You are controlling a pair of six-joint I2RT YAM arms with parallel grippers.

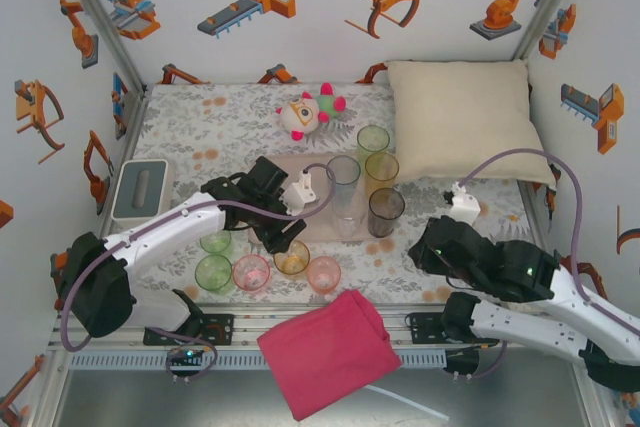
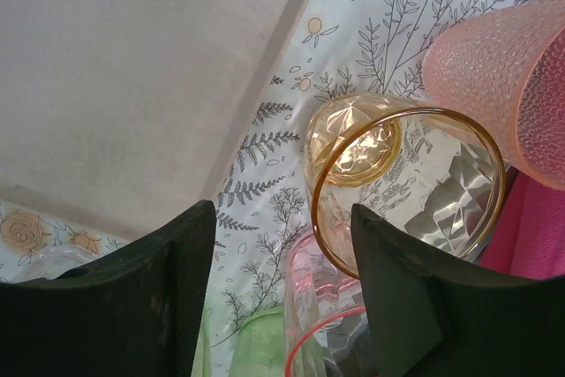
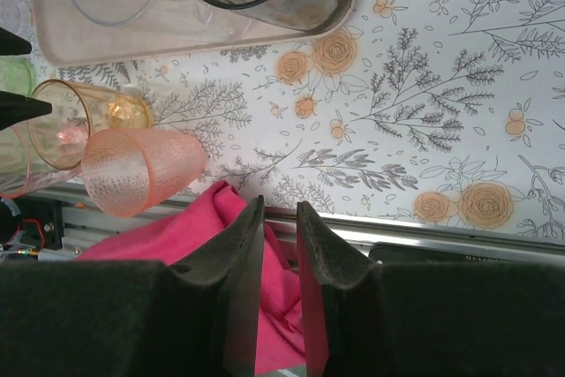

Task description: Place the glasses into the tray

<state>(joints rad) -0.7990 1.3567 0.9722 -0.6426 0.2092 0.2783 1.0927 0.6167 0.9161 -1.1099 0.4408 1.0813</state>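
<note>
At the near edge of the table lies a pink cloth. Just beyond it, five glasses stand on the table in a loose row: a green glass, a second green glass behind it, a pink glass, an amber glass and a salmon glass. Each stands upright, long axis vertical, mouth up. The left gripper is at the amber glass with jaws at medium width. One finger overlaps the rim, the other stands apart from it, and no grip is made. The right gripper hangs right of the row, jaws at a narrow gap, holding nothing. Beyond the row lies the tray. In it, upright with mouths up, stand a clear glass, a grey glass and a yellow glass. A yellow-green glass stands upright at the far rim; whether inside cannot be told. Farthest back lies a pillow.
</note>
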